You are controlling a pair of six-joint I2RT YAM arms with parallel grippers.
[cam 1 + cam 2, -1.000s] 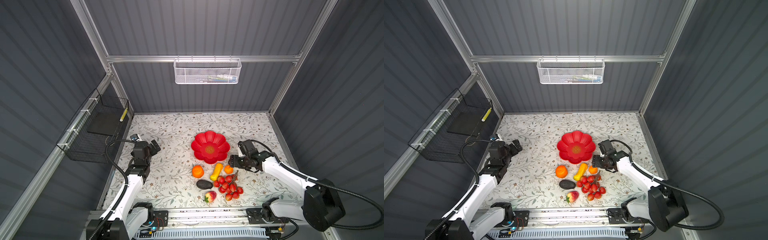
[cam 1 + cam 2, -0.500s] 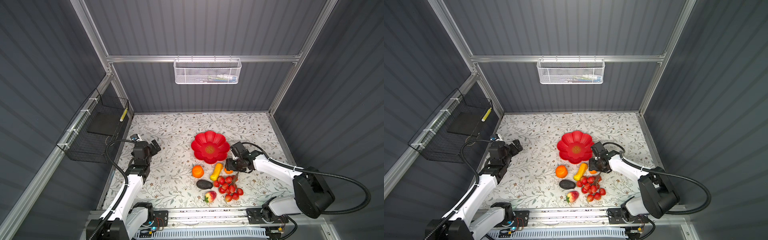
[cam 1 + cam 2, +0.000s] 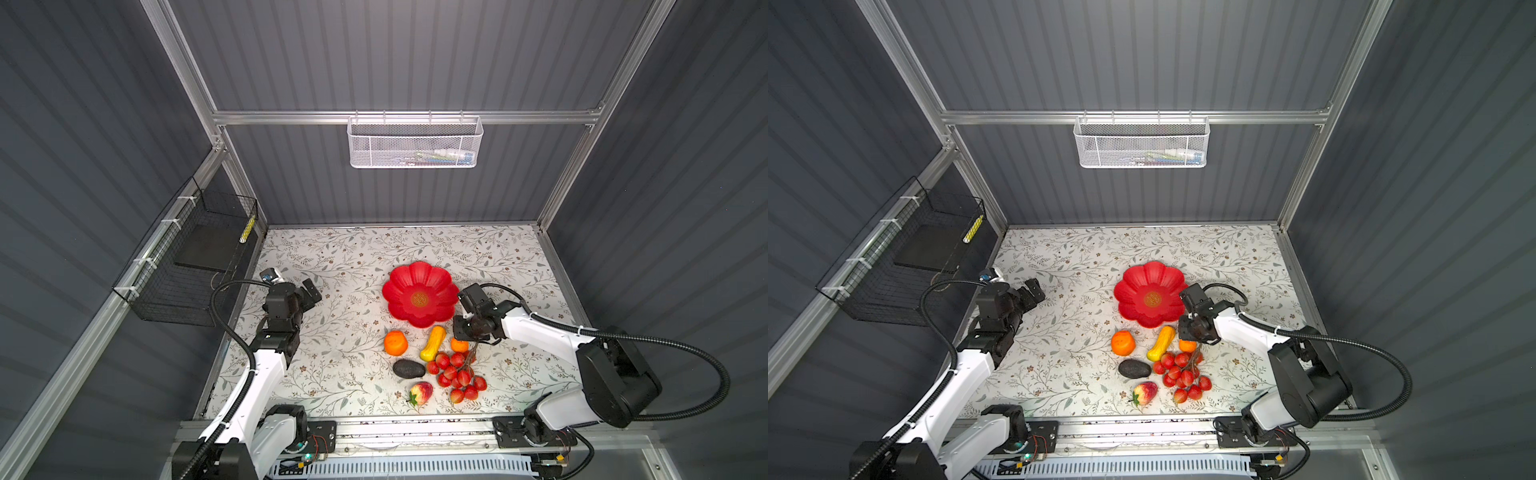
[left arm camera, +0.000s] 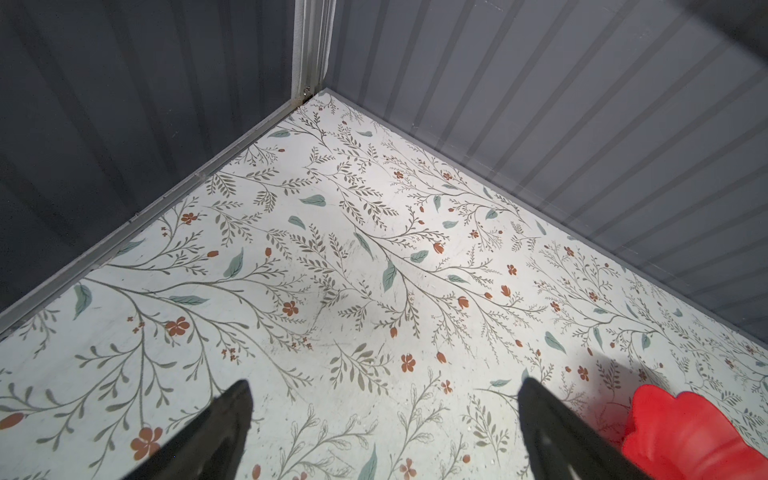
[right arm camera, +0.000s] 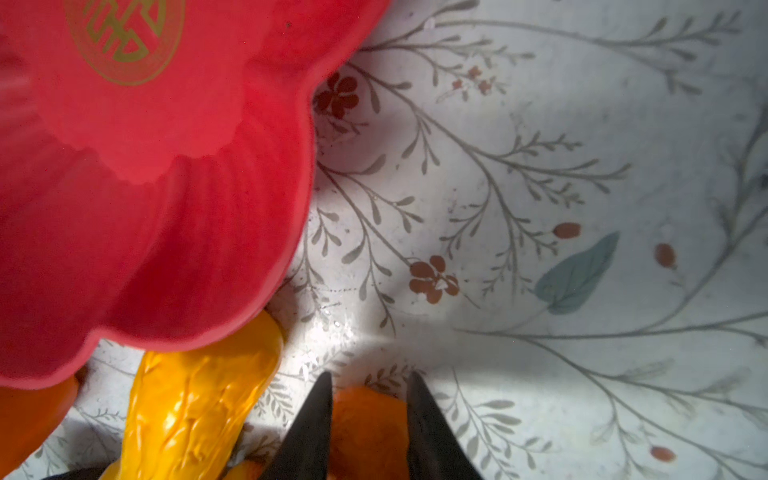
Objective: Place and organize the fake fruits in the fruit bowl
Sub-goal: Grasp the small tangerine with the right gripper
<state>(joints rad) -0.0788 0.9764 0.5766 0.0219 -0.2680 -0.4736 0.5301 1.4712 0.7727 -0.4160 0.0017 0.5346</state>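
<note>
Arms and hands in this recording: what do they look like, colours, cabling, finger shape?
The left arm and right arm have white link shells and black joint housings; a black corrugated cable runs along each. The left hand and right hand each end in two black, tapered, pointed fingers.

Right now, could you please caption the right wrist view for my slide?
Right gripper closing on small round orange fruit near glossy red flower-shaped bowl.

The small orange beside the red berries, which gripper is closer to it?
Right. The right gripper is closing on the small orange; the left gripper hangs open far off, on the other side of the fruit bowl.
</note>
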